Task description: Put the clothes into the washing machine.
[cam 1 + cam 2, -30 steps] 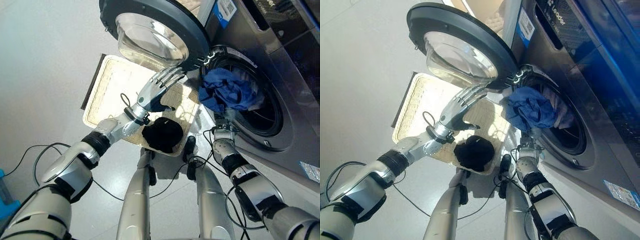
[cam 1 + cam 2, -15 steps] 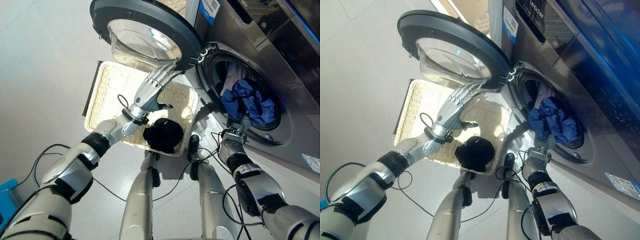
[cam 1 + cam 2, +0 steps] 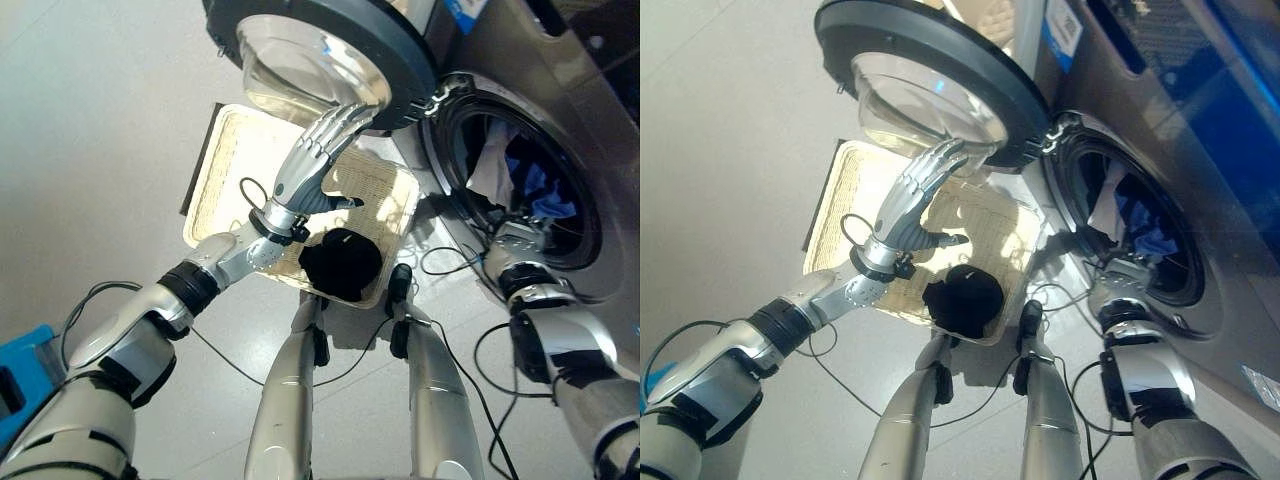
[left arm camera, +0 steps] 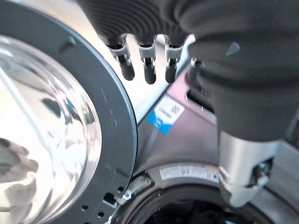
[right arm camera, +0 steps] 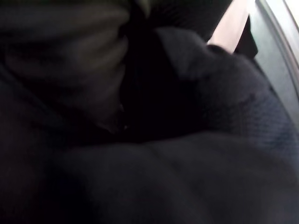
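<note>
Blue clothes [image 3: 532,186] are inside the washing machine [image 3: 560,80] drum | right hand [image 3: 512,240] is at the drum's mouth, fingers hidden, cannot tell | left hand [image 3: 318,160] flat-fingered, near the open door [image 3: 330,40] | black garment [image 3: 341,264] left at the wicker basket [image 3: 240,150] near corner.

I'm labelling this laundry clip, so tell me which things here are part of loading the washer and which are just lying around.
Part of the job:
- grey front-loading washing machine, round glass door open
- blue garment inside the drum
- black bundled garment in the shallow woven tray
- left robot hand, fingers straight, near the door
- right robot hand at the drum opening

Lying about:
- blue box on the floor
</note>
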